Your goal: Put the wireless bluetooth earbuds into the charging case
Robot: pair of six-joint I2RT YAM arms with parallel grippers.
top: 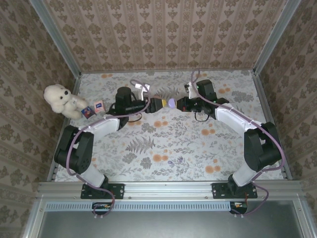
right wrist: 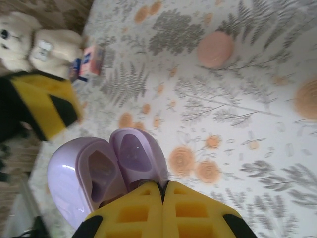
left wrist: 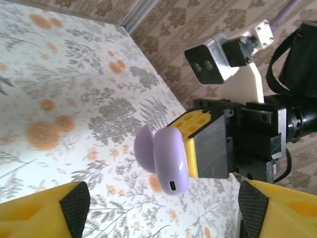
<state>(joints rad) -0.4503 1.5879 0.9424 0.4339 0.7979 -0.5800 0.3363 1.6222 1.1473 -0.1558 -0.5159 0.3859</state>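
Observation:
A lilac charging case (top: 171, 103) hangs above the middle of the floral table, between the two grippers. My right gripper (right wrist: 162, 191) is shut on the case (right wrist: 114, 163), pinching its near edge. The lid stands open and shows two hollow cavities. From the left wrist, the case (left wrist: 168, 158) shows its rounded back and charging port, held by the right gripper's yellow fingers (left wrist: 198, 144). My left gripper (left wrist: 163, 213) is open, its fingers wide apart on either side of the case without touching it. The earbuds are out of view.
A white teddy bear (top: 62, 99) sits at the table's left edge with two small boxes (top: 92, 109) beside it. Patterned walls and metal frame posts close in the table on three sides.

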